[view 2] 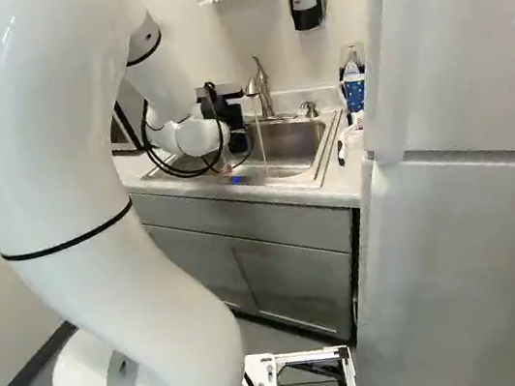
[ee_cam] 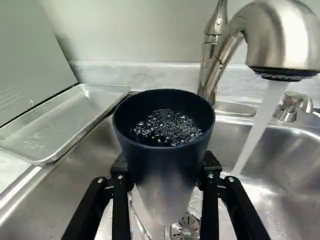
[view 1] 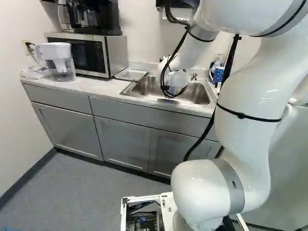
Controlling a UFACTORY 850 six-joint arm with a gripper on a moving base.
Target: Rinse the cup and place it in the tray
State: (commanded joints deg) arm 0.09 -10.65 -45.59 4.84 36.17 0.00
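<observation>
Tool (view 2: 237, 140): gripped the cup (ee_cam: 165, 130) between both fingers.
Cup position: was upright above the sink (ee_cam: 75, 177), bubbles inside.
Faucet (ee_cam: 280, 40): discharged water beside the cup.
Tray (ee_cam: 65, 122): rested on the counter (view 1: 96, 87), at the sink's edge.

Free room above tray (ee_cam: 62, 122), faucet (ee_cam: 280, 32) and running water (ee_cam: 259, 127) beside cup (ee_cam: 162, 167).

On my camera feeds, the arm (view 1: 250, 86) I drive is glossy white, all thick curved tubes and bulbous joints, with smooth grey bands (view 1: 230, 185), one marked by a small dark dot. Thin black straps (view 1: 248, 117) circle its links, and black cables (view 2: 148, 142) loop loosely around the wrist. My gripper (view 2: 240, 141) is black, its angular linkages dotted with small silvery screws (ee_cam: 100, 180). Low down, I see a white metal frame (view 1: 167, 207) around dark electronics (view 1: 144, 222).
</observation>
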